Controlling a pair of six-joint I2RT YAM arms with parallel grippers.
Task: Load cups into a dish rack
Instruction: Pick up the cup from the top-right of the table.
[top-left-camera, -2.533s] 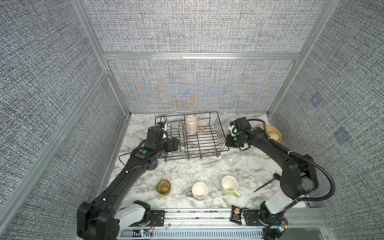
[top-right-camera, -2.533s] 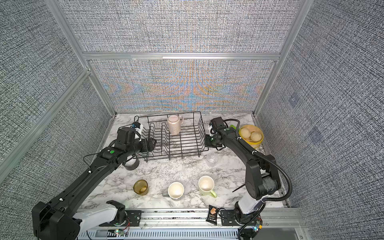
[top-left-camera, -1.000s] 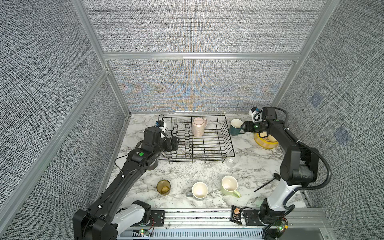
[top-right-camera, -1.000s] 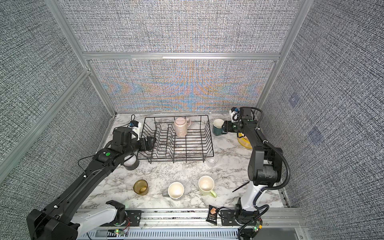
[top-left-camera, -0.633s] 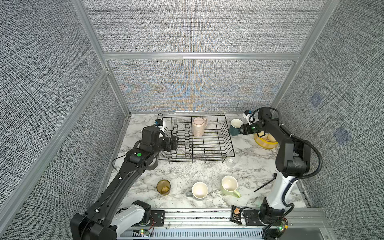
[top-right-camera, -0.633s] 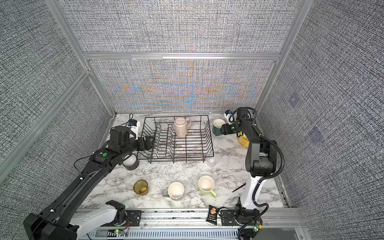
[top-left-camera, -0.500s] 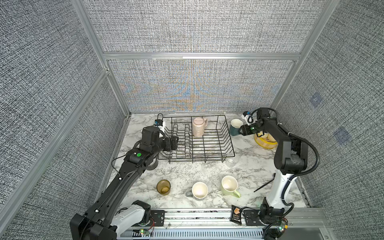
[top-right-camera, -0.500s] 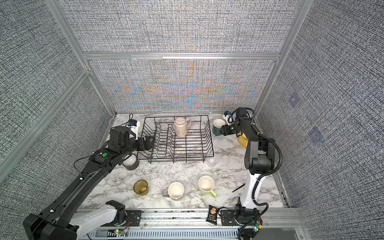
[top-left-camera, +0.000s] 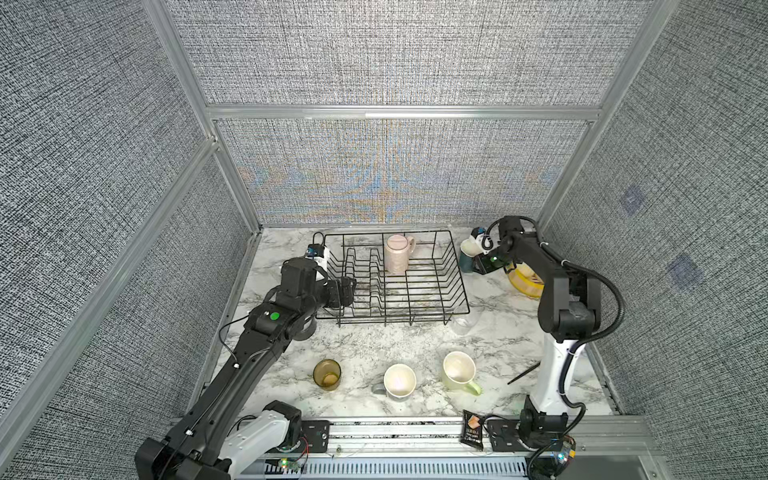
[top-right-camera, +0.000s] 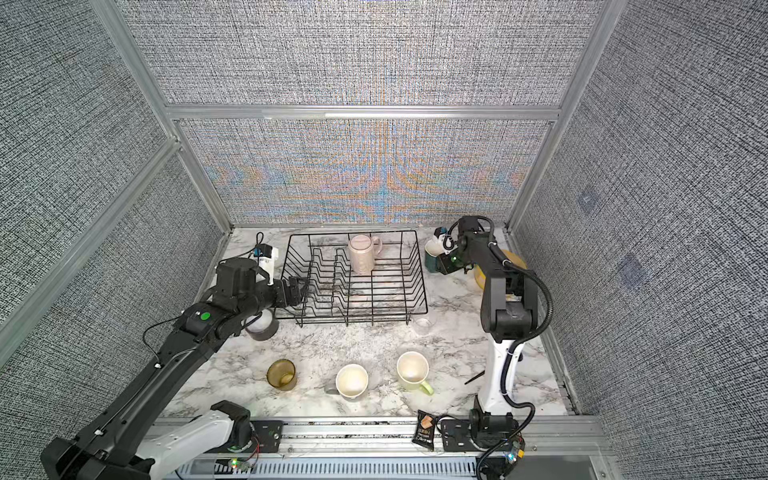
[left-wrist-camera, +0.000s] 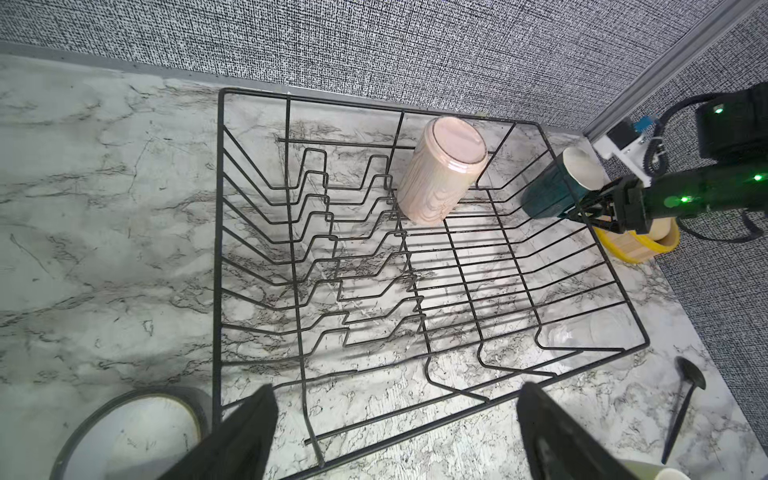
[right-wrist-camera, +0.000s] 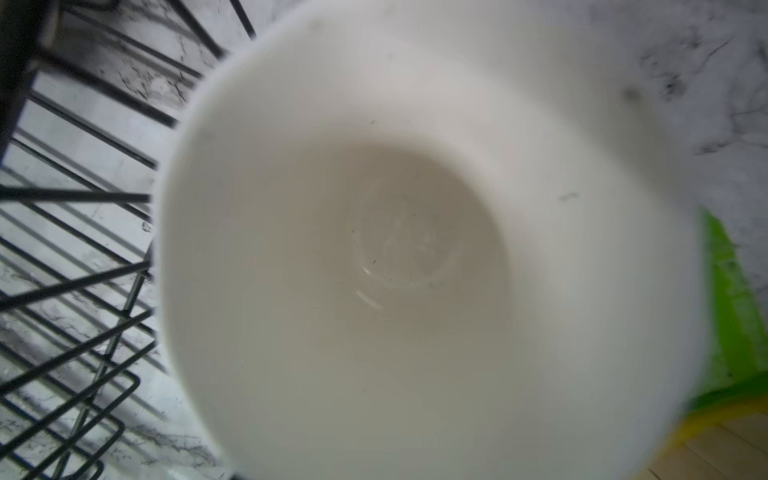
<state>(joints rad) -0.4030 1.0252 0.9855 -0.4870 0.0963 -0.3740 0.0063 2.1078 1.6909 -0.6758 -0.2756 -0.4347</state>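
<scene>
right wrist view is filled by the dark teal mug (right-wrist-camera: 415, 249), pale inside and empty. it stands on the worktop (top-left-camera: 374, 345) just outside the right end of the dish rack (top-left-camera: 419, 296). the right fingers (top-left-camera: 478, 264) sit against its side, i'd guess to lift it in, but i cannot tell whether they grip it. the left fingers (top-left-camera: 347, 289) are spread wide at the rack's left end, holding nothing, perhaps to steady it. only the pink mug (top-left-camera: 397, 254) is in the rack, seemingly mouth-down to drain. the amber tumbler (top-left-camera: 327, 374), grey mug (top-left-camera: 399, 381) and pale green mug (top-left-camera: 459, 370) stand upright in front, both mugs empty. the small clear glass (top-left-camera: 463, 324) is by the rack's front corner.
</scene>
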